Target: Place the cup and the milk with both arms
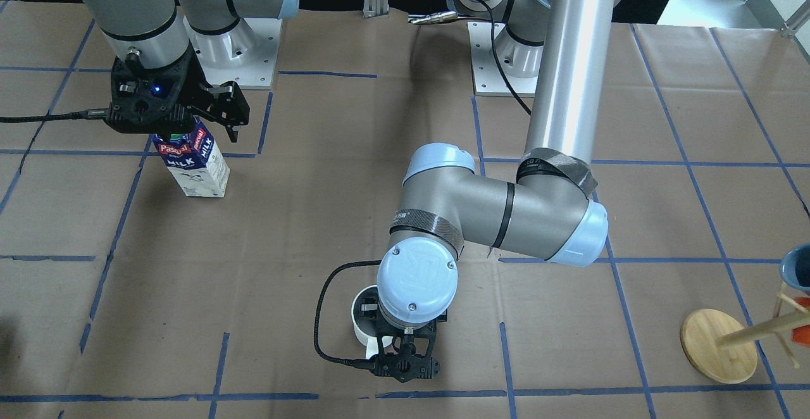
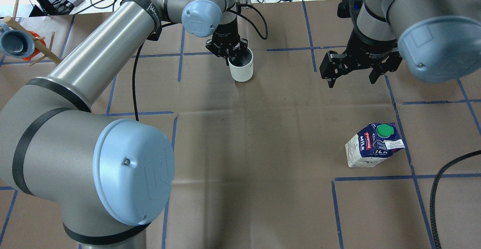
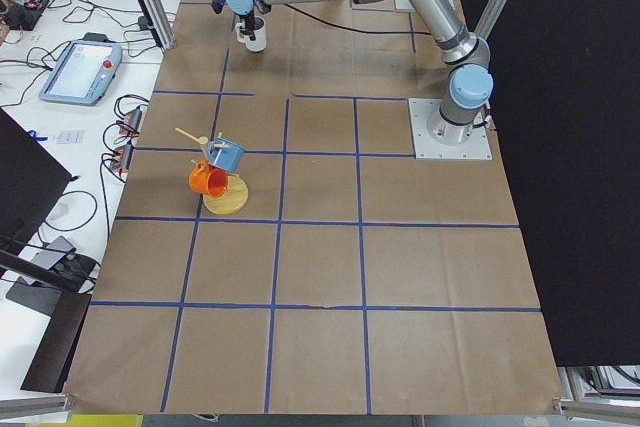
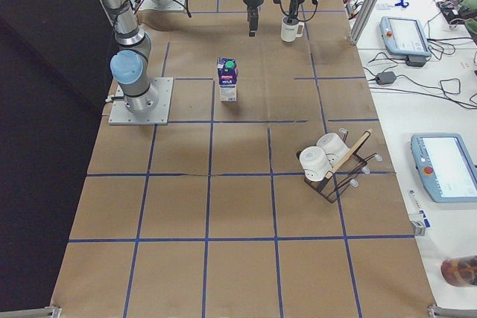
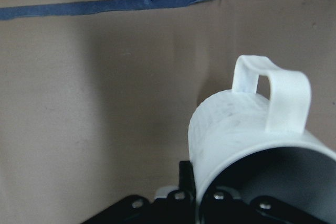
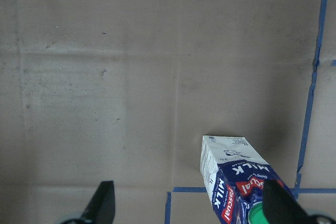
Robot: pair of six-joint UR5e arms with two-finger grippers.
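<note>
On the overhead view's left, the black two-finger left gripper (image 2: pixel 230 55) is at about 12 o'clock from the middle of the brown paper-covered table (image 2: pixel 240 147). It is clenched on the rim of the small white cylindrical cup (image 2: pixel 241 70), with one finger inside the wall and one outside. Whether the cup's base touches the paper cannot be told. Toward 2 o'clock hangs the black right gripper (image 2: pixel 353 80), fingers spread wide and holding nothing. At about 4 o'clock the blue-and-white gable-top milk carton (image 2: pixel 372 147) with its round green cap stands upright on the table, touching neither claw. The step in hand looks like setting the cup down. To do it well, lower straight with the base level and let go only once the cup rests flat. Then lift vertically so the inner finger does not drag the rim and tip it. Keep the right arm clear of the tall, easily toppled carton.
</note>
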